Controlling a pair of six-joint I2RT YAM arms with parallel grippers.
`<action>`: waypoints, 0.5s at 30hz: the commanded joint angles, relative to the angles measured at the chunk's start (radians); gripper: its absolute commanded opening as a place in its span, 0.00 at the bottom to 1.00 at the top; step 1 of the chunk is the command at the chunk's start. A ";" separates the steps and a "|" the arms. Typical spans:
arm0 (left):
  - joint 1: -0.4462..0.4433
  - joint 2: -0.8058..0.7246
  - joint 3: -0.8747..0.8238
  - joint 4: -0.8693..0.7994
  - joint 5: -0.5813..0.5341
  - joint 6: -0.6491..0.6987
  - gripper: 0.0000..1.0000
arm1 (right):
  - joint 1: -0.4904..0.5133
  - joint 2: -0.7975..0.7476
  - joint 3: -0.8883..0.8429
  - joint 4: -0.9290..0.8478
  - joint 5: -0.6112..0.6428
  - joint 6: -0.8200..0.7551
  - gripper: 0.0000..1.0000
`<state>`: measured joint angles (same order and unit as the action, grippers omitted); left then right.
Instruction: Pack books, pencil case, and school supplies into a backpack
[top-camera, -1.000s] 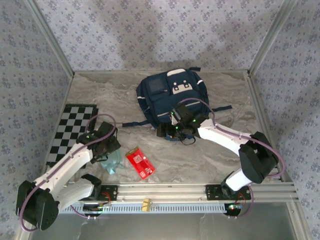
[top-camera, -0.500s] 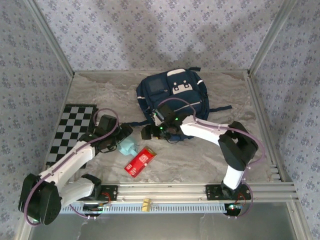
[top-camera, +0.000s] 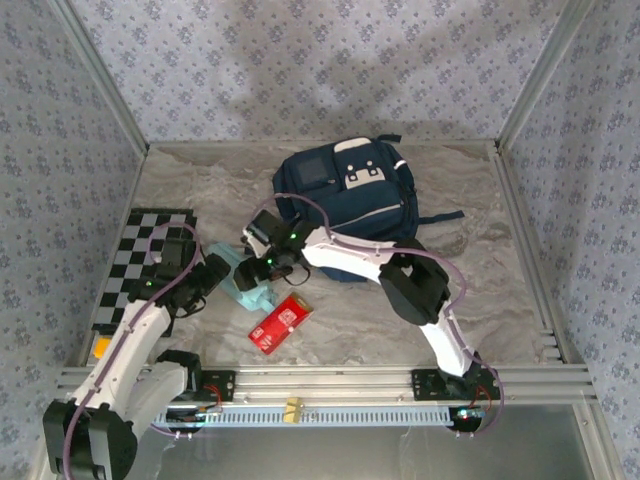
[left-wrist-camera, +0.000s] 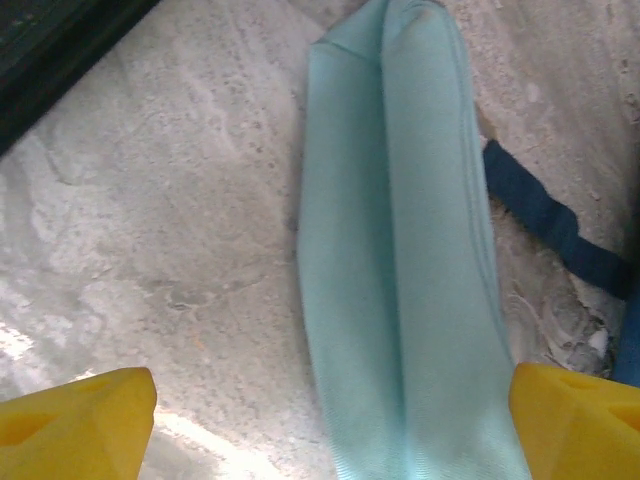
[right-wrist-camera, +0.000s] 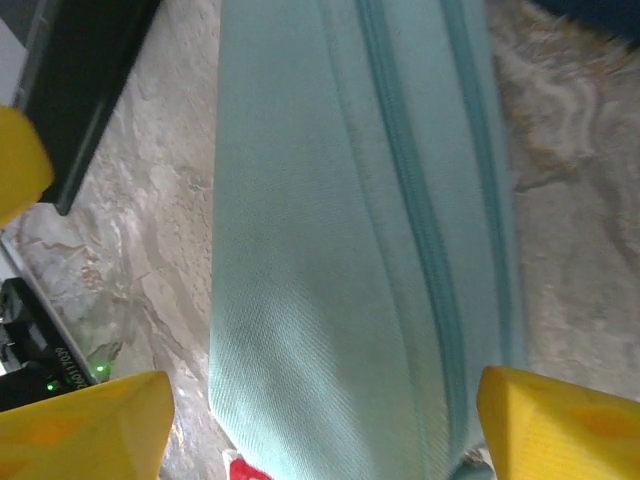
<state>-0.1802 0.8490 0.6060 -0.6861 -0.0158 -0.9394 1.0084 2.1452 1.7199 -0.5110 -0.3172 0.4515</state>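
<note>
The pencil case (left-wrist-camera: 400, 250), at 8 o'clock from the backpack (top-camera: 345, 200), is straddled by the left end effector (left-wrist-camera: 325, 430) and right end effector (right-wrist-camera: 320, 430), both spread wide, nothing gripped.

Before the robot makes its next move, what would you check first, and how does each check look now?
1. Pale teal fabric pencil case lies flat on the table: ok.
2. Left gripper open, pouch between its fingers: ok.
3. Right gripper open over the same pouch: ok.
4. Grippers clear of each other: cannot tell.
5. Navy fabric backpack open for packing: cannot tell.
</note>
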 joint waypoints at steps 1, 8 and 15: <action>0.009 -0.014 -0.012 -0.048 -0.027 0.036 0.91 | 0.020 0.056 0.074 -0.121 0.055 -0.063 0.72; 0.011 0.005 -0.028 -0.020 0.002 0.042 0.91 | 0.025 0.080 0.105 -0.130 0.046 -0.085 0.34; 0.014 0.000 -0.008 -0.022 0.005 0.051 0.91 | 0.024 0.063 0.132 -0.170 0.044 -0.102 0.03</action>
<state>-0.1741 0.8536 0.5816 -0.7029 -0.0181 -0.9081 1.0302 2.2070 1.8107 -0.6266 -0.2752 0.3714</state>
